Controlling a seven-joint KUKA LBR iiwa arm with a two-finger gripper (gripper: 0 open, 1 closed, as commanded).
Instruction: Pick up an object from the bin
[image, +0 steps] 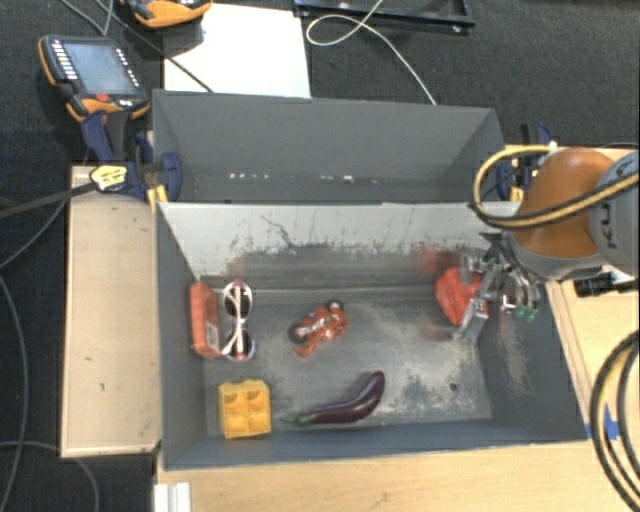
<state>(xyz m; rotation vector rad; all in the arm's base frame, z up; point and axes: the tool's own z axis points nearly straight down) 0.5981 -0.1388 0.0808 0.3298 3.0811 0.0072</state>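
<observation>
In my bin (330, 150) I count: purple aubergine (345, 400) front centre; yellow block (245, 408) just left of it; white-framed glasses (237, 320) beside orange bar (204, 320) far left; red-orange toy (318, 328) mid-floor.

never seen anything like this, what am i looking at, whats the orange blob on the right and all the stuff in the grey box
This is one camera looking down, a little from the side, into a grey metal bin. The orange blob is a cover on a robot arm that reaches in from the right. At the arm's end is a two-finger gripper, meant to pick one thing out.

On the bin floor, along the left, lie a flat orange-red piece and what looks like white toy glasses. A small red-orange figure lies in the middle. Near the front are a yellow block and a purple toy aubergine.

A red lump sits right against the gripper at the back right. Whether it is gripped I cannot tell.
</observation>
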